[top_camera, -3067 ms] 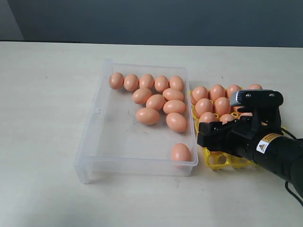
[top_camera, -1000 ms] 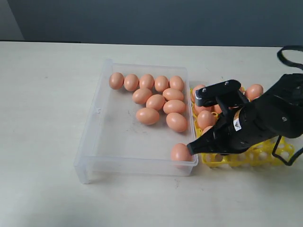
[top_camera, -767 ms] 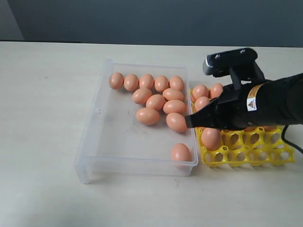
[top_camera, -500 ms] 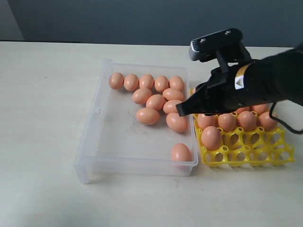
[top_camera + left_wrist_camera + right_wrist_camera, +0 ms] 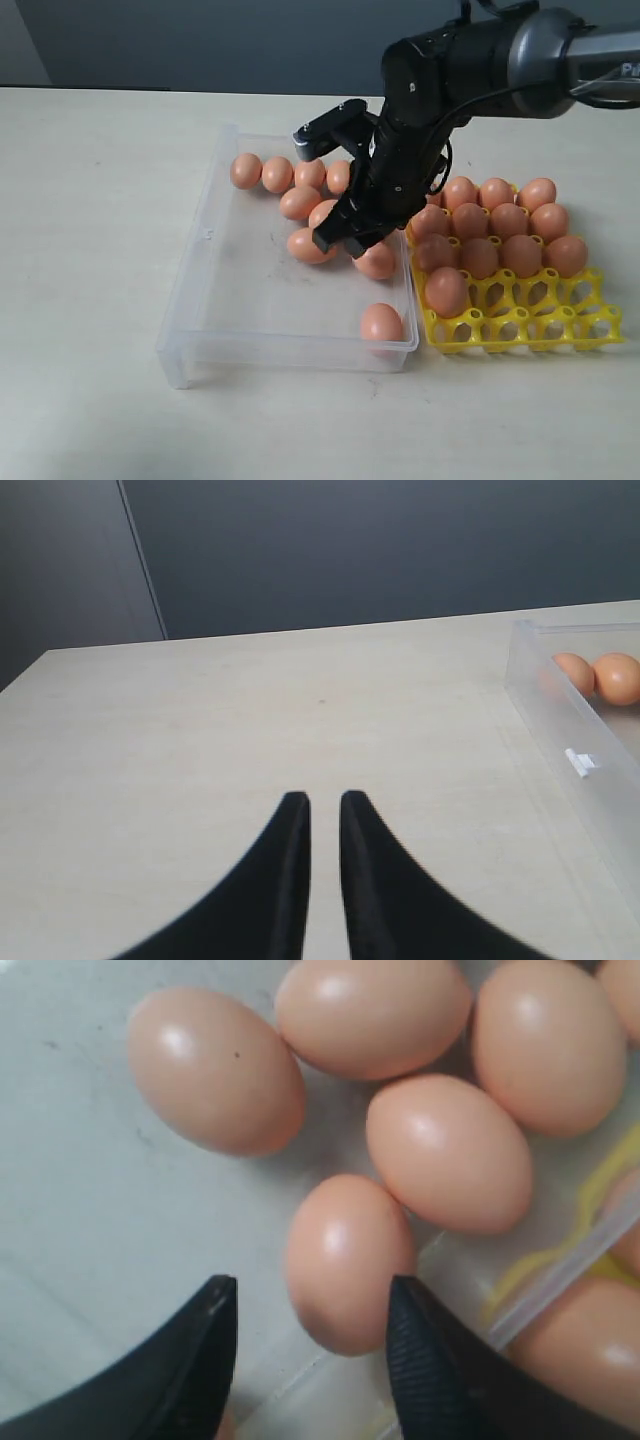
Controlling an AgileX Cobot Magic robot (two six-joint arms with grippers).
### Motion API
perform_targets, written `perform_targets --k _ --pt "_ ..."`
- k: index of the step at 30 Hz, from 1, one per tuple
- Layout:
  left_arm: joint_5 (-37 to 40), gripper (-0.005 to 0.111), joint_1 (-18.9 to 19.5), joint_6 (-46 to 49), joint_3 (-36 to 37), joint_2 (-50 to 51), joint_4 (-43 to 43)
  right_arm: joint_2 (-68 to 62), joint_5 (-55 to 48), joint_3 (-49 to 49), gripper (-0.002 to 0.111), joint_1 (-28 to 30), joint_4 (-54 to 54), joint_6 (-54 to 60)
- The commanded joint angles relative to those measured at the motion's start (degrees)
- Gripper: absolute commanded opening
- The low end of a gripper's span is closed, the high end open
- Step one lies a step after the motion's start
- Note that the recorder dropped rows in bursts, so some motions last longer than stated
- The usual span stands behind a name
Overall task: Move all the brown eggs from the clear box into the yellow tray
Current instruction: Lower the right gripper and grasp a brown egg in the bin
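Observation:
Several brown eggs lie in the clear box, most in its far right part and one at the near right corner. More eggs fill the back cups of the yellow tray. My right gripper hangs open over the cluster in the box. In the right wrist view its fingertips straddle one egg without touching it. My left gripper is shut and empty over bare table, beside the box's wall.
The near row of the tray's cups has no eggs in it. The near left part of the box floor is bare. Two eggs show through the box wall in the left wrist view. A dark wall stands behind the table.
My right arm has swung from over the yellow tray to the left, above the eggs in the box. Its jaws have partly closed. The left gripper's earlier state is not shown.

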State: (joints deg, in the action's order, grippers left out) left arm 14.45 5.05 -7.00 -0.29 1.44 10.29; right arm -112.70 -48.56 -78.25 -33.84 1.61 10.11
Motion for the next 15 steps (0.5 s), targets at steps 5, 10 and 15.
perform_targets --k 5,10,15 --pt "-0.71 0.012 -0.03 -0.05 0.29 0.05 -0.13 -6.29 -1.08 -1.53 0.046 0.04 -3.56 0.43" --pt "-0.71 0.012 -0.03 -0.05 0.29 0.05 -0.13 -6.68 -0.15 -1.53 0.046 0.04 -3.45 0.43" --pt "-0.71 0.012 -0.03 -0.05 0.29 0.05 -0.13 -7.73 -0.11 -1.53 0.046 0.04 -3.62 0.68"
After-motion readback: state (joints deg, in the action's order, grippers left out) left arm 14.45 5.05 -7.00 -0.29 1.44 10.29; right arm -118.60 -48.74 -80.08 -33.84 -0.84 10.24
